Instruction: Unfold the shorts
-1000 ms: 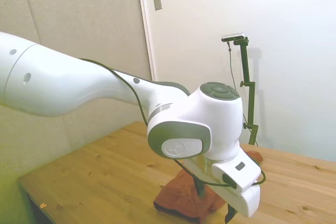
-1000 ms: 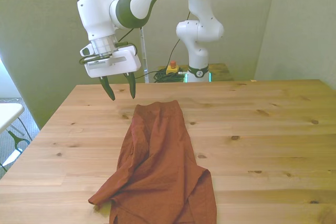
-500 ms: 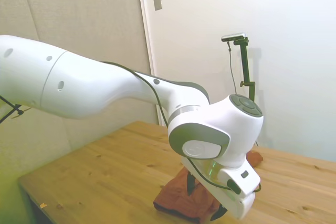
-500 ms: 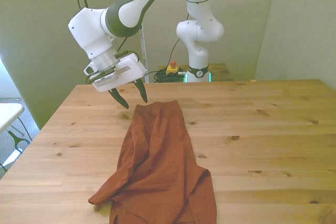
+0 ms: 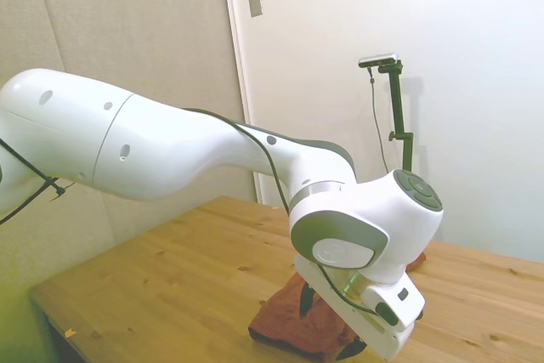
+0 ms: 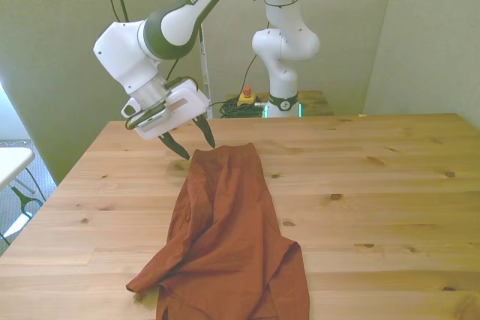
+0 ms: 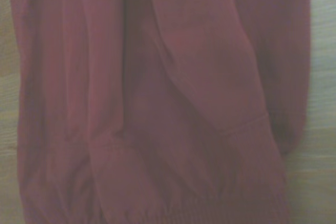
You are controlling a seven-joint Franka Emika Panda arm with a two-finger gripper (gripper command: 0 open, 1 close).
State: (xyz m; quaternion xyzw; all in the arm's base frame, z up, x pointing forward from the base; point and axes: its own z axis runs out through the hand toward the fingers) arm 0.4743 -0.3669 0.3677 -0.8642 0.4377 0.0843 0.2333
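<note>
The gripper (image 6: 196,146) has been lowered and tilted since a second ago, its fingers (image 6: 180,150) spread apart, grasping nothing, just above the far end of the shorts (image 6: 225,237). The shorts are laid crumpled on the wooden table (image 6: 390,185). Pale walls are seen behind.

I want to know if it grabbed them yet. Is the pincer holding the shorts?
No, the pincer is open and tilted just above the far end of the shorts, gripping nothing.

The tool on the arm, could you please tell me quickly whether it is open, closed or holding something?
Tool: open, holding nothing, above the shorts' far edge.
</note>
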